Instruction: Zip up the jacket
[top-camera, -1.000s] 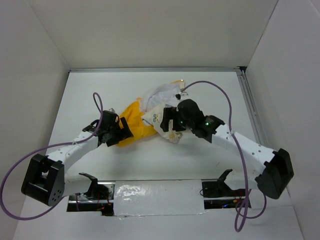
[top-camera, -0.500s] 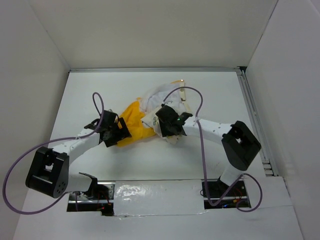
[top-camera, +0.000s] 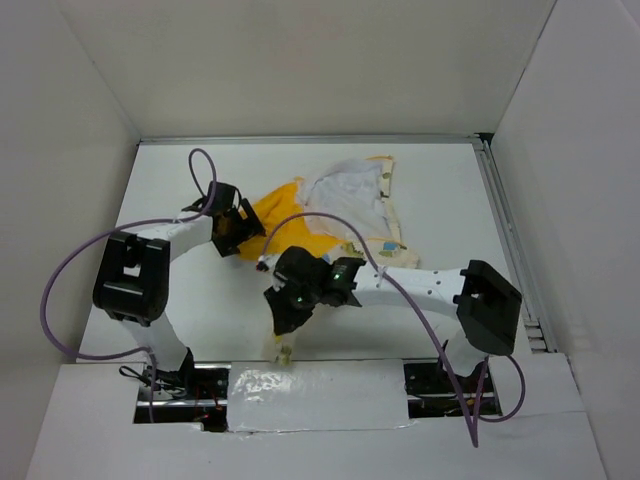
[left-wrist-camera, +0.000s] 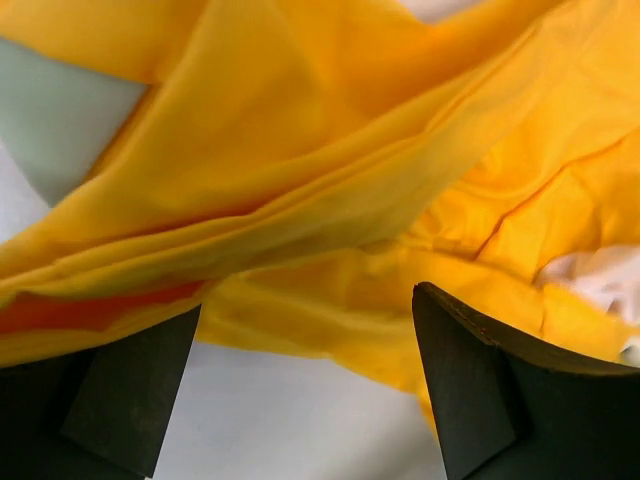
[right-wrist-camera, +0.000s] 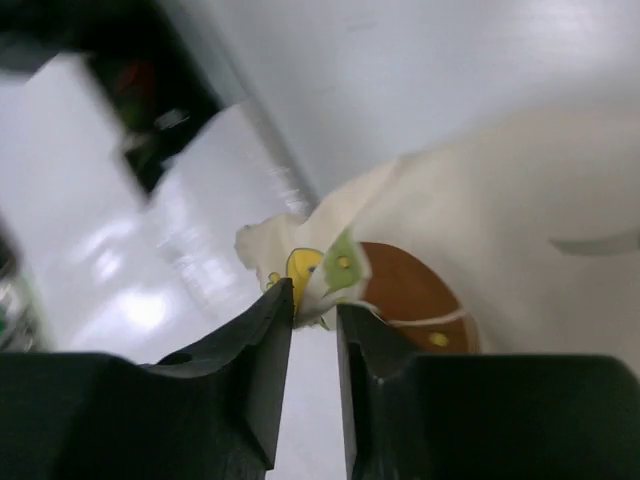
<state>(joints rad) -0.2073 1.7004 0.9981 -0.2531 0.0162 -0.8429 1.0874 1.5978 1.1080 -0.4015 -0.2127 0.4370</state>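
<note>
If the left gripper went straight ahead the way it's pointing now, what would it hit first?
The yellow fabric of the jacket: it fills the left wrist view just ahead of the open left gripper. How close it lies is unclear.

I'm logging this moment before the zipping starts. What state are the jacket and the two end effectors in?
jacket: crumpled, not laid flat; one cream corner is stretched out from the heap; the zipper cannot be made out.
left end effector: open, with the jacket's yellow fabric at its fingertips.
right end effector: shut on the jacket's cream corner.
</note>
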